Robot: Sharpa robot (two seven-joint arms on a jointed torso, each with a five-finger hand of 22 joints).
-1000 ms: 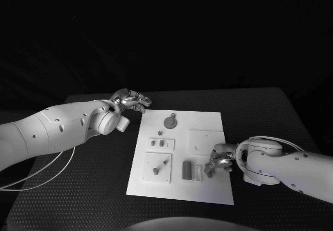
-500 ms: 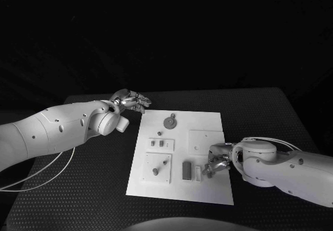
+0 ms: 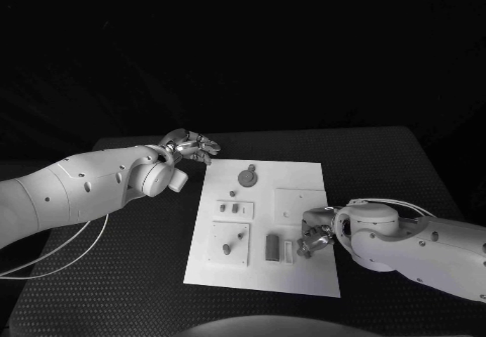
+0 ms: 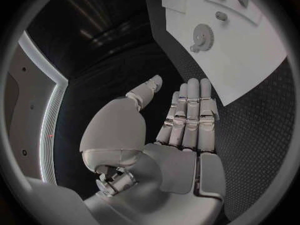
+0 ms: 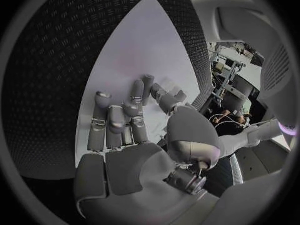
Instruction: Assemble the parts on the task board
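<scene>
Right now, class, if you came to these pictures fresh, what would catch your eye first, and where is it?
The white task board stands out on the black table, with small grey parts on it, among them a round toothed part near its far end. The right hand is over the board's right side, fingers curled; the left hand hovers open, off the far left corner.

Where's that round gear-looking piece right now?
In the head view the round gear lies at the far end of the white task board, nearest the robot's left hand, which hovers off the board's far left corner.
</scene>
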